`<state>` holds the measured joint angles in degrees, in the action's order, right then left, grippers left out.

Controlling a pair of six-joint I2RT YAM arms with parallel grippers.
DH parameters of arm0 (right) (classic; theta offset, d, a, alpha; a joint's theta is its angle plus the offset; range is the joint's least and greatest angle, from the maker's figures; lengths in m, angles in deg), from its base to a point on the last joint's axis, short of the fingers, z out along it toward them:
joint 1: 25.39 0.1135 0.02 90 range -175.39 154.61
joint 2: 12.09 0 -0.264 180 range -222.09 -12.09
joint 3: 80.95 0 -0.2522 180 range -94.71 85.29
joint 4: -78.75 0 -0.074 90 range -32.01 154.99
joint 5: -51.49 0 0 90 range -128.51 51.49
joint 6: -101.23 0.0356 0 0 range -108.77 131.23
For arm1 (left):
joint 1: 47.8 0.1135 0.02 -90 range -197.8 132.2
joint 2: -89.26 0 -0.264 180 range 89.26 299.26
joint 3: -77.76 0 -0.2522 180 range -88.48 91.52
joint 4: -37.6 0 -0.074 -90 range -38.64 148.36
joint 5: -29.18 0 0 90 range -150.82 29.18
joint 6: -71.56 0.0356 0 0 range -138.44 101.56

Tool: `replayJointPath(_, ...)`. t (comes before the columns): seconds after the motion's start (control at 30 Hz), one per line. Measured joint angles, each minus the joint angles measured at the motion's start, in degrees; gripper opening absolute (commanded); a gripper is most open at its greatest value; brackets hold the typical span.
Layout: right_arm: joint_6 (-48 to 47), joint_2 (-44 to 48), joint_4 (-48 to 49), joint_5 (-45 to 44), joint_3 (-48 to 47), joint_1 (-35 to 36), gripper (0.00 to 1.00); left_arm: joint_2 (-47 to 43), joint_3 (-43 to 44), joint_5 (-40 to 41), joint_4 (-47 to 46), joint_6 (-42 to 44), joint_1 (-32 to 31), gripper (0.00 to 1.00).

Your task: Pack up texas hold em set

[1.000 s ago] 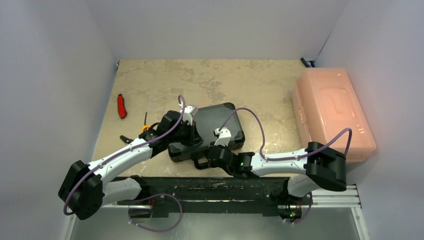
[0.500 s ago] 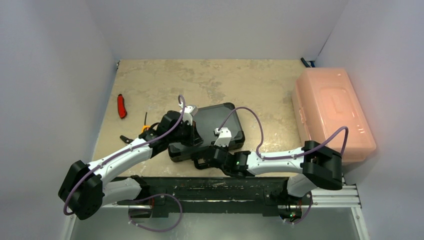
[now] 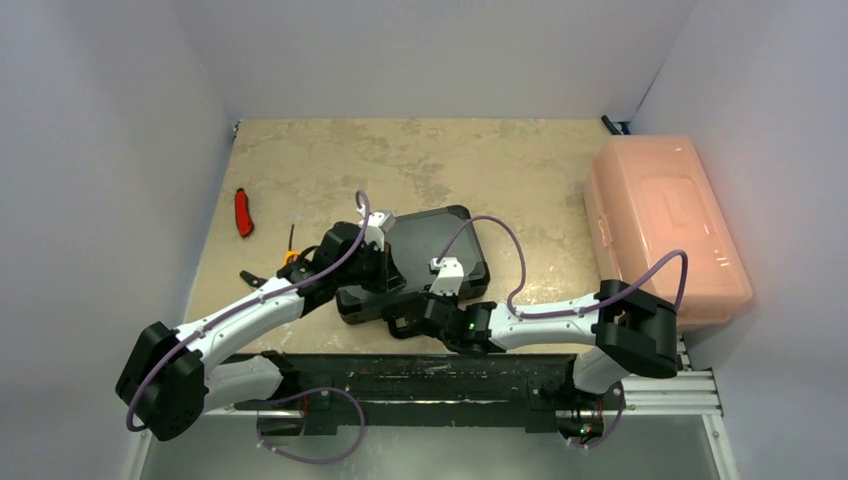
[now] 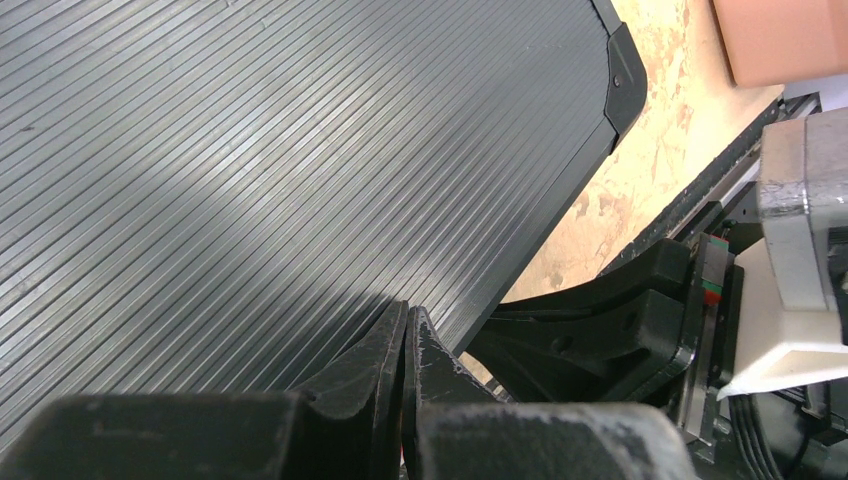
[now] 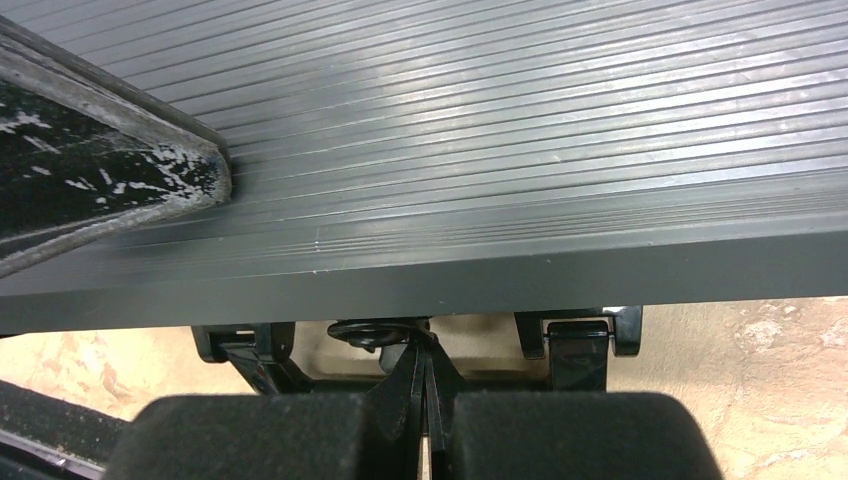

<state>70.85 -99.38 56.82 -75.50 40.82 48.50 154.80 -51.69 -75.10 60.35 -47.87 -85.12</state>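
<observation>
The black ribbed case (image 3: 440, 245) lies closed and flat on the table. No chips, cards or dice are in view. My left gripper (image 3: 385, 280) is shut, with its tips (image 4: 408, 320) resting on the ribbed lid (image 4: 250, 150) near the case's front edge. My right gripper (image 3: 415, 315) is shut and empty. Its tips (image 5: 425, 350) sit at the case's front side, just under the lid edge (image 5: 500, 270), at the small round catch (image 5: 375, 332) between the handle brackets. The left fingers (image 5: 100, 190) also show on the lid in the right wrist view.
A large translucent pink bin (image 3: 665, 225) stands at the right and shows in the left wrist view (image 4: 780, 40). A red-handled tool (image 3: 243, 212) and pliers (image 3: 270, 270) lie left of the case. The arm rail (image 3: 450, 375) runs along the near edge.
My right arm has shifted slightly left, bringing its gripper closer in under the case's front edge. The left arm and the case have not moved.
</observation>
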Motion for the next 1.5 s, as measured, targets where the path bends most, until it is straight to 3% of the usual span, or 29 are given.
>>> replayJointPath(0.83,3.3,-1.6,5.0,-1.1,4.5,-0.1,0.0,-0.8,-0.2,0.5,1.0,0.0,0.0,0.0)
replayJointPath(1.17,-0.7,2.9,13.5,1.0,10.7,-0.1,0.0,-0.8,-0.2,0.6,1.0,0.0,0.0,0.0)
replayJointPath(1.5,-3.8,2.1,17.8,2.7,10.9,-0.1,0.0,-0.8,-0.2,0.6,1.0,0.0,0.0,0.0)
